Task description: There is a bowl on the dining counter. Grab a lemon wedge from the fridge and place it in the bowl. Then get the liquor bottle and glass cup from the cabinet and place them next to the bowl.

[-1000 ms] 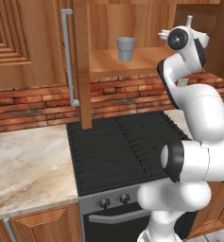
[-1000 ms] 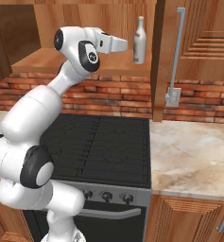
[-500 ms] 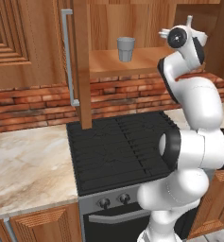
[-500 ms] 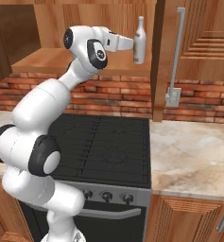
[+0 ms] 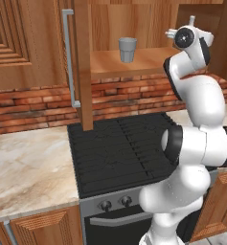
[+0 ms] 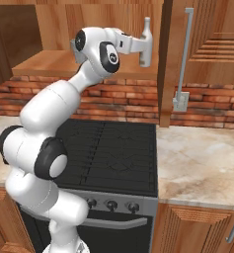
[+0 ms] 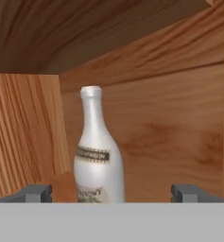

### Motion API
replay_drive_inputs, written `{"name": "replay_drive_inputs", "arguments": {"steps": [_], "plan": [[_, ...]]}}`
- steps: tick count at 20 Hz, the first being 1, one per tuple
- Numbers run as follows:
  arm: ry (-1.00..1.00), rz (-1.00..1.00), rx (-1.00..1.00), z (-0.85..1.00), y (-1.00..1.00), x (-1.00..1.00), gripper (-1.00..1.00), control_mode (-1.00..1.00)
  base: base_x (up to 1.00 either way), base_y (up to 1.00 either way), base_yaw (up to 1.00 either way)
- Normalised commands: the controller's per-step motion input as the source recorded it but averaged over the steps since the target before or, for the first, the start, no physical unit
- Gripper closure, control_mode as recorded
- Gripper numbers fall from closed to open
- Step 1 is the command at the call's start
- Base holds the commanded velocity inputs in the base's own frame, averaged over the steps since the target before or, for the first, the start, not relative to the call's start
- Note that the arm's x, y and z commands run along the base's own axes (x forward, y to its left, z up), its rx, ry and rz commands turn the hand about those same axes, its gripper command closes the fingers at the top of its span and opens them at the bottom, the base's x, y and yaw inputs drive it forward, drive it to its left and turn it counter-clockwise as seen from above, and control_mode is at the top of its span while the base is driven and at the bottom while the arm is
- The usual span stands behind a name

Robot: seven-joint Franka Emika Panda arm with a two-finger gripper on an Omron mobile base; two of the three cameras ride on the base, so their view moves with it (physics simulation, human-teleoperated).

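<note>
White liquor bottle [image 7: 99, 160], dark-banded label unreadable, ahead of fingers of wide-spread tool [image 7: 111, 193].

A pale white glass liquor bottle [image 7: 98, 156] wears a dark label band. The small cup [image 5: 127, 49] is translucent grey. Warm brown wood-grain cabinet [image 7: 170, 118], red brick backsplash [image 5: 33, 103], black stove [image 6: 113, 158], beige marbled desk [image 6: 202, 168].

Warm wooden wall cabinets [image 5: 24, 43] hang over a red brick backsplash [image 5: 33, 103]. One cabinet stands open, its door [image 5: 82, 62] edge-on with a long metal handle [image 5: 68, 57]. Below sits a black stove [image 6: 116, 153] with front knobs, flanked by a marble-patterned desk [image 6: 200, 165] and wooden lower cabinets [image 5: 38, 229].
</note>
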Motion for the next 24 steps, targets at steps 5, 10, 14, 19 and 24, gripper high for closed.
{"name": "replay_drive_inputs", "arguments": {"steps": [5,10,14,19,24], "plan": [[0.00,0.00,0.00,0.00,0.00,0.21,-1.00,-1.00,0.00,0.00,0.00],[0.00,0.00,0.00,0.00,-0.04,0.17,-1.00,-1.00,0.00,0.00,0.00],[0.00,0.01,0.00,0.00,-0.13,0.12,-1.00,-1.00,0.00,0.00,0.00],[0.00,0.01,0.00,0.00,-0.09,0.15,-1.00,-1.00,0.00,0.00,0.00],[0.00,0.01,0.00,0.00,-0.10,0.15,-1.00,-1.00,0.00,0.00,0.00]]}}
